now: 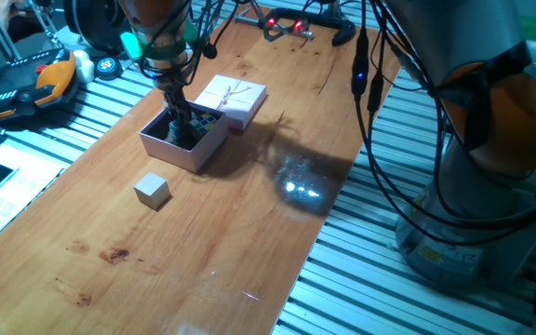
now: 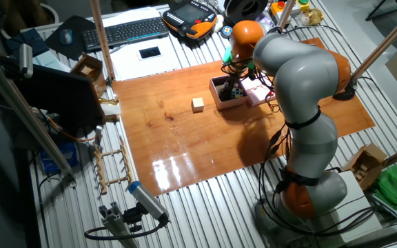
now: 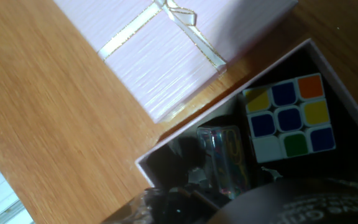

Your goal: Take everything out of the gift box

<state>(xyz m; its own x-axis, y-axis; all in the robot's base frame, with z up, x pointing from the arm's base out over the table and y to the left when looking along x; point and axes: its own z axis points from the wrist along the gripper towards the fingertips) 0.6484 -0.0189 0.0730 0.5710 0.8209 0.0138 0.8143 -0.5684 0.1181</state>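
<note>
Reaching into small pale-pink cardboard gift box, black two-finger gripper beside multicoloured puzzle cube; finger spacing unclear; beige cube block on wooden table.

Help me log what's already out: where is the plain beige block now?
The beige block lies on the bare wooden table, outside the gift box, apart from its near corner in one fixed view; the gripper is down inside the box.

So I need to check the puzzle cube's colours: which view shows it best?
The hand view: the puzzle cube lies close, one face fully visible inside the gift box. One fixed view shows only a sliver behind the gripper; the other fixed view barely shows it.
</note>
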